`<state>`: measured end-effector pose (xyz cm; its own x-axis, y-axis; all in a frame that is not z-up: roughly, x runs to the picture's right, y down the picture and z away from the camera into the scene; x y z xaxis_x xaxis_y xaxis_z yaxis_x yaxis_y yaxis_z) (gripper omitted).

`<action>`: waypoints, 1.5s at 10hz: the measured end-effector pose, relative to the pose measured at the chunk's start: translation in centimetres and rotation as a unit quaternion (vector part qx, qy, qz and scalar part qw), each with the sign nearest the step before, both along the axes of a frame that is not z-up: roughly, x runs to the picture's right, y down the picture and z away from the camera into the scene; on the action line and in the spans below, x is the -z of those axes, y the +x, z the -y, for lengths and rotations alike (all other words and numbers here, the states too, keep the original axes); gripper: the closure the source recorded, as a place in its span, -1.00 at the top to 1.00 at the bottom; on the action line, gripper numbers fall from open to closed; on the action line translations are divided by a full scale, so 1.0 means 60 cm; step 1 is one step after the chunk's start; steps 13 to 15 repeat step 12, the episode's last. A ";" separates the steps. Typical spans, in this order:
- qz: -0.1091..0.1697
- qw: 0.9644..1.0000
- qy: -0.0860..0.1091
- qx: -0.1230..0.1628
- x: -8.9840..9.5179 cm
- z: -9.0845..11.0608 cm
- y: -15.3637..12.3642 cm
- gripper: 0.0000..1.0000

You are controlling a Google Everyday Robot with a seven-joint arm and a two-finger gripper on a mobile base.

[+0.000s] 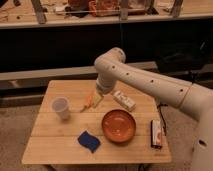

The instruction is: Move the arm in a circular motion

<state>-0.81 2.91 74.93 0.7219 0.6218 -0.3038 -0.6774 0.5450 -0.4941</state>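
Note:
The thick white arm (pixel 150 82) reaches in from the right edge and bends at a rounded joint (pixel 111 61) above the back of the wooden table (pixel 60 145). Below that joint its pale yellowish tip, the gripper (pixel 96 99), hangs over the table's middle rear. It sits just right of an orange carrot-like piece (pixel 88 102) and left of a white packet (pixel 124 100). Nothing is seen in its hold.
On the table stand a white cup (pixel 61 107) at the left, an orange bowl (pixel 119 125) in the middle, a blue sponge (pixel 88 140) in front and a dark snack bar (pixel 156 133) at the right. Shelving (pixel 100 15) runs behind.

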 end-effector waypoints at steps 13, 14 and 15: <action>-0.030 0.999 -0.023 -0.025 -0.042 0.029 0.070 0.60; -0.030 0.999 -0.023 -0.025 -0.042 0.029 0.070 0.60; -0.030 0.999 -0.023 -0.025 -0.042 0.029 0.070 0.60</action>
